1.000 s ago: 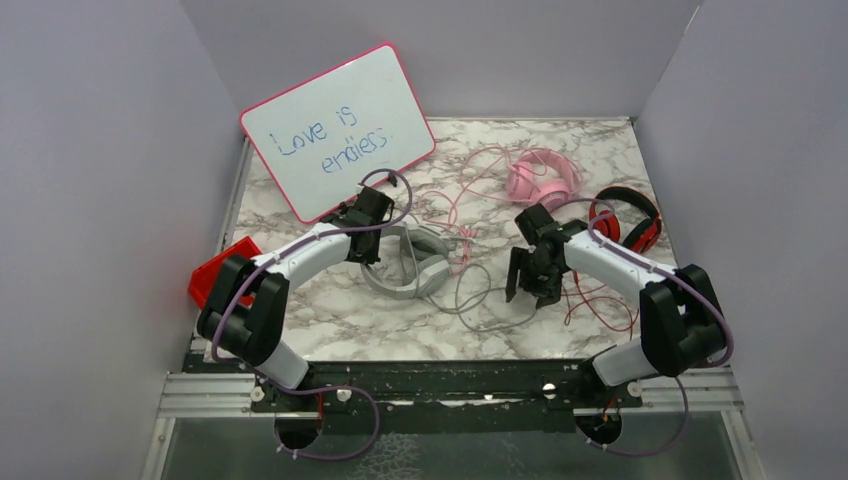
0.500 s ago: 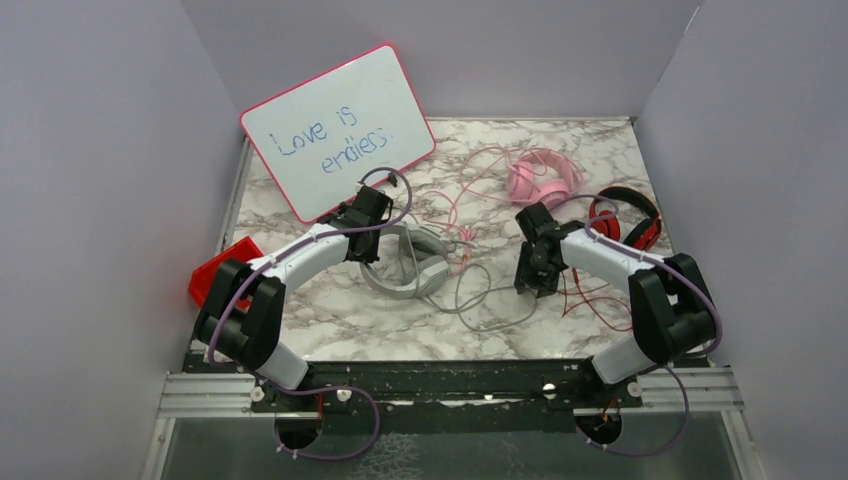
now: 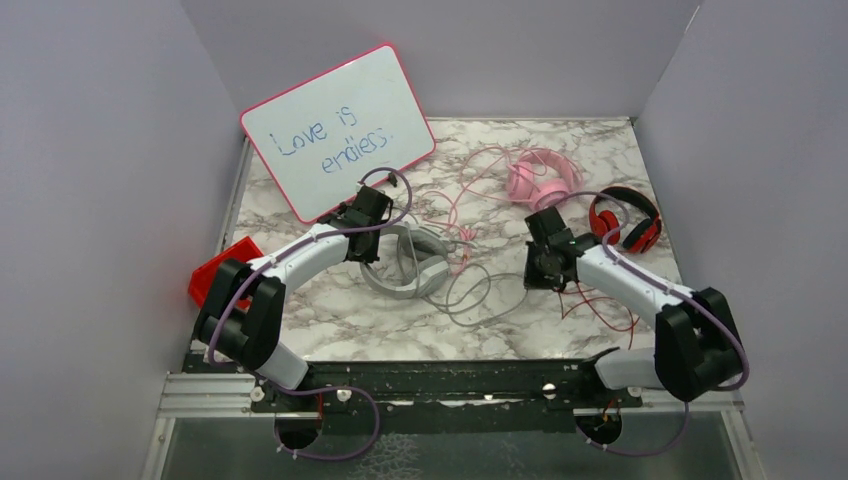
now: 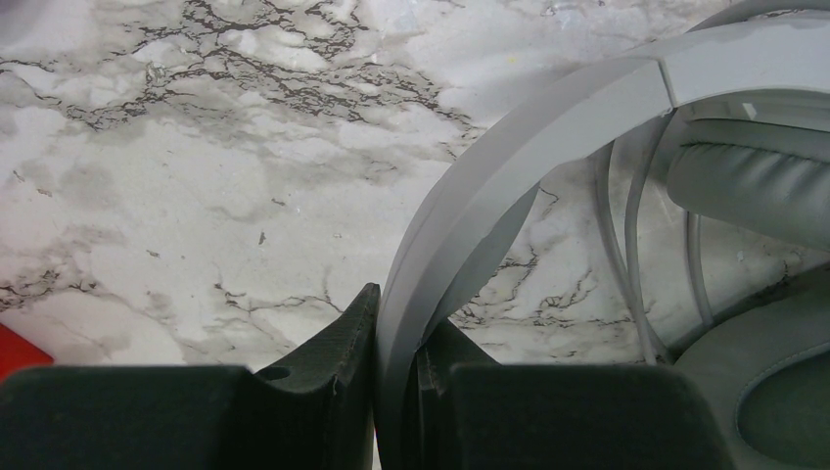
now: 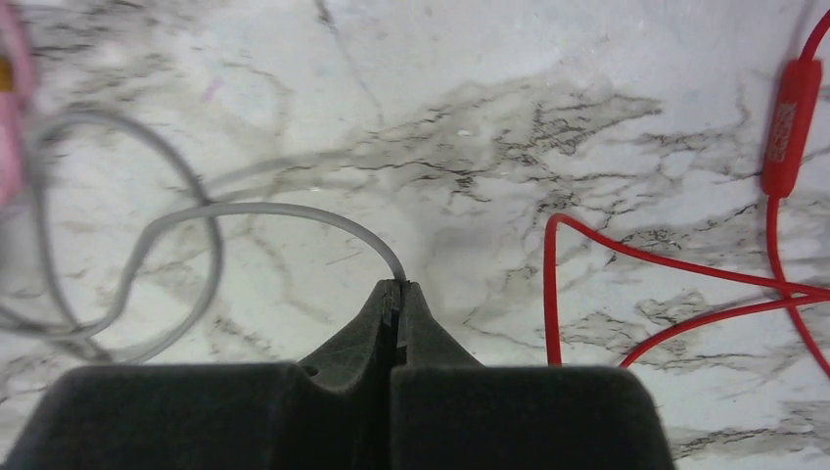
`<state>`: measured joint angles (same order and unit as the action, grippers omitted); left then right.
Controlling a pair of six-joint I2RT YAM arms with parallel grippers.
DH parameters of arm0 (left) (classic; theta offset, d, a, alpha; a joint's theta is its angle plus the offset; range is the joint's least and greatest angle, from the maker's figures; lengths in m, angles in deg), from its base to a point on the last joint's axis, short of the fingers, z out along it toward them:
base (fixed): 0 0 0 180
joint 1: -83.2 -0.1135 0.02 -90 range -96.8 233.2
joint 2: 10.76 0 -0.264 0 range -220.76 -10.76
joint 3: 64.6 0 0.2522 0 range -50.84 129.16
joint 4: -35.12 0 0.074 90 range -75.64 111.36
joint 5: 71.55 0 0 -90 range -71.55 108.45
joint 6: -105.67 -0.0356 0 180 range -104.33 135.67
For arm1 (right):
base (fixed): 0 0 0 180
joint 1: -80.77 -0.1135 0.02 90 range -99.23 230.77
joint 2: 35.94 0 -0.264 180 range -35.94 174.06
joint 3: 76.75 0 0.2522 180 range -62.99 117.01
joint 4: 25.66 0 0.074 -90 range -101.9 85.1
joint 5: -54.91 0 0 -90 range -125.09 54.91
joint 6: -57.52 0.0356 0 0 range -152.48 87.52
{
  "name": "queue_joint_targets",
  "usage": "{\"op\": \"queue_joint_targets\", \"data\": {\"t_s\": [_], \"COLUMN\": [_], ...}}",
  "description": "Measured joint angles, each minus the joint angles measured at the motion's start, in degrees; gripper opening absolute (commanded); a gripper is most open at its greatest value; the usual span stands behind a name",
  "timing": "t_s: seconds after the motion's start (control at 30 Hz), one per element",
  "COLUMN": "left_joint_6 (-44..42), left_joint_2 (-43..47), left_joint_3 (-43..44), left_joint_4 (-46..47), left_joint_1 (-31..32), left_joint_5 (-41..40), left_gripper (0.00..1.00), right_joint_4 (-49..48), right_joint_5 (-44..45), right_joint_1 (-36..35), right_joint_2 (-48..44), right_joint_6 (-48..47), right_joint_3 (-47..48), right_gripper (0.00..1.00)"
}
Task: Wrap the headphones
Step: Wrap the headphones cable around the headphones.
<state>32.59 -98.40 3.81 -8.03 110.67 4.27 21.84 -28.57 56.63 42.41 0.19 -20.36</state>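
**Left gripper** [image 4: 396,338]: clamped on the curved headband of the large grey padded headphones [image 3: 410,265], whose cups lie just ahead, to its right.

**Right gripper** [image 5: 394,294]: pressed together on the thin grey cable [image 5: 274,211], which loops away to its left. A thin red cable [image 5: 597,250] lies just to its right. Beyond it rest the pink padded headphones [image 3: 540,180] and, further right, the red-and-black headphones [image 3: 625,218].

**Surface:** white marble-patterned table top [image 3: 330,320].

**Surroundings:** a pink-framed whiteboard [image 3: 335,130] leans beyond the left gripper, and plain lilac walls [image 3: 100,150] enclose the scene.
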Motion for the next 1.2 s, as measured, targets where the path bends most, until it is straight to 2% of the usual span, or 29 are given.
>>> {"op": "queue_joint_targets", "data": {"t_s": [0.2, 0.33, 0.57, 0.6, 0.63, 0.67, 0.73, 0.87, 1.0, 1.1, 1.2], "left_joint_6": [0.04, 0.22, 0.22, 0.22, 0.22, 0.22, 0.24, 0.24, 0.24, 0.22, 0.22], "left_joint_2": [0.0, 0.0, -0.04, -0.11, -0.22, -0.42, -0.66, -0.66, -0.66, -0.66, -0.66], "left_joint_3": [0.0, 0.02, 0.28, 0.31, 0.35, 0.44, 0.63, 0.74, 0.74, 0.74, 0.74], "left_joint_4": [-0.09, -0.22, -0.46, -0.46, -0.46, -0.5, -0.52, -0.55, -0.59, -0.57, -0.55], "left_joint_1": [-0.13, -0.46, -0.61, -0.63, -0.63, -0.63, -0.72, -0.76, -0.76, -0.76, -0.76], "left_joint_5": [-0.13, -0.2, -0.26, -0.26, -0.26, -0.26, -0.26, -0.26, -0.26, -0.26, -0.24], "left_gripper": [0.0, 0.0, 0.0, 0.0, 0.0, 0.0, 0.0, 0.0, 0.0, 0.0, 0.0], "right_joint_4": [-0.52, -2.45, -4.42, -4.13, -3.96, -3.65, -1.75, 2.86, 3.91, 4.13, 4.02], "right_joint_5": [-6.71, -15.69, -32.98, -34.88, -36.13, -36.46, -34.64, -25.75, -21.88, -20.59, -17.0], "right_joint_1": [-0.31, -0.42, -0.55, -0.57, -0.57, -0.68, -0.74, -0.81, -0.59, -0.61, -0.72], "right_joint_2": [-12.87, -21.86, -30.08, -30.4, -30.25, -29.44, -26.47, -14.21, -4.79, -3.3, 0.35], "right_joint_6": [-5.49, -9.29, -16.83, -17.66, -18.21, -18.45, -18.29, -17.53, -14.14, -9.33, 0.7], "right_joint_3": [3.28, 6.6, 11.28, 12.46, 13.81, 15.41, 19.06, 22.77, 15.23, 10.36, 10.71], "right_gripper": [0.0, 0.0, 0.0, 0.07, 0.27, 0.39, 0.52, 0.62, 0.7, 0.71, 0.7]}}
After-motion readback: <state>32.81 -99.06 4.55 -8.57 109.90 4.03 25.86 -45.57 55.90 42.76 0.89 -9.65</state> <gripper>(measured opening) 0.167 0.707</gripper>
